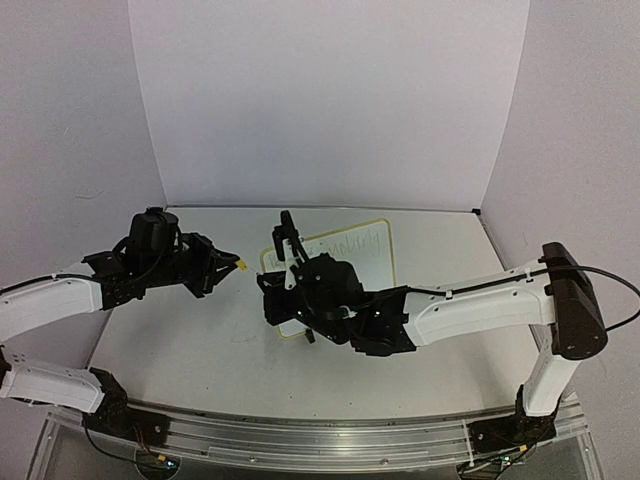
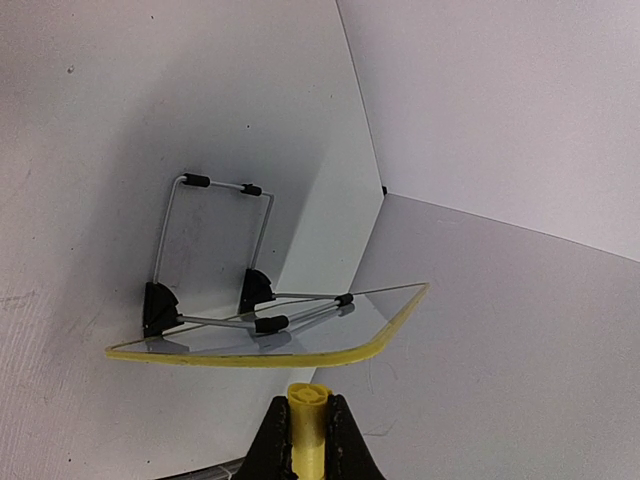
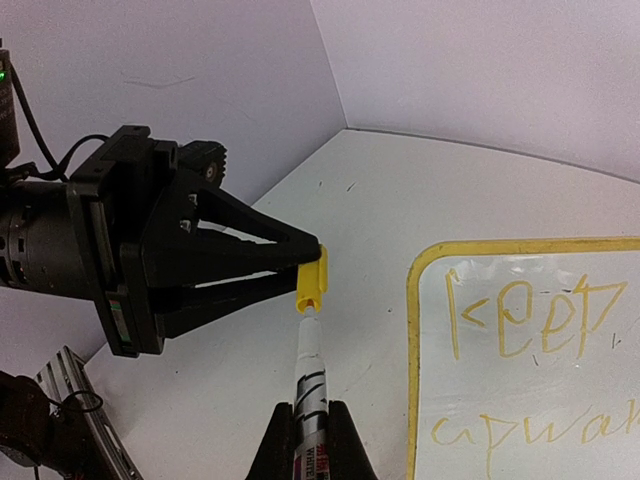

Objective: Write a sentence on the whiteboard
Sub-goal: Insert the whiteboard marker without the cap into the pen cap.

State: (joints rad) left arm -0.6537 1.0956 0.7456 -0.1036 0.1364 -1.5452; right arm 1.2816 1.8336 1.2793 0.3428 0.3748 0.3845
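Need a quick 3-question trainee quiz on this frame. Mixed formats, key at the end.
1. True or false: the whiteboard is blank.
2. The left gripper holds: A) an eraser B) a yellow marker cap C) nothing.
3. What is the right gripper shut on?
Key: 1 false, a yellow sentence is on it. 2 B. 3 the marker, its tip at the cap.
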